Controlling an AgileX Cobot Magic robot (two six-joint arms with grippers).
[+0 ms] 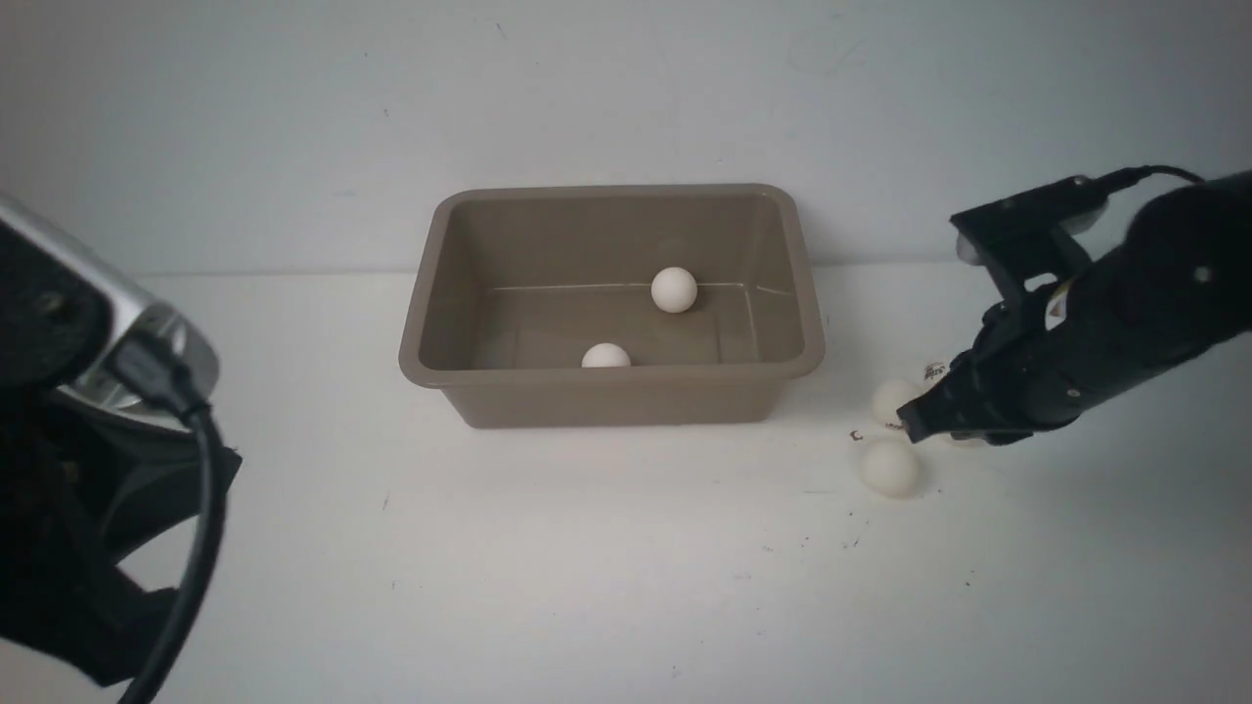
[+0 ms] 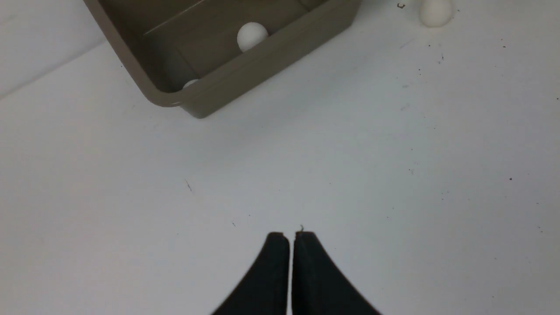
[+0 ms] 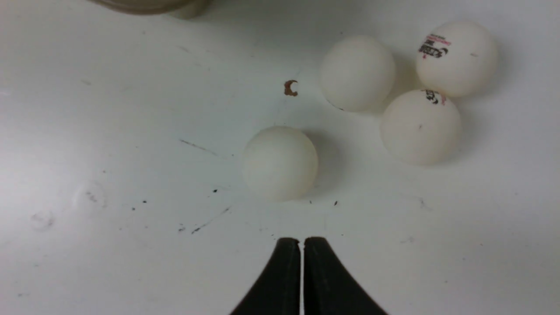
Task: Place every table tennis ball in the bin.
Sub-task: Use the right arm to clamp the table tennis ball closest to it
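A white, scuffed table runs back to a pale wall. In the middle stands the bin, and two table tennis balls already lie in it. The far ball rests toward the back wall. The near ball sits tucked behind the front wall, so only its top shows from the front.

Four more sit on the table just right of the bin. The lone ball is apart from the others, and the cluster of three is bunched close, two of them bearing dark logos. The lone ball looks the easiest pick, since there is free room on either side for jaws.

The right tool hovers well above the balls, jaws pressed together and holding nothing. It would need to spread before it could take anything. In the front view its tip overlaps the cluster, but it touches no ball there.

The left tool, likewise closed and empty, is over bare table well left of the bin, and whether it is parked there or moving is hard to tell. Every loose ball lies on the right arm's side.
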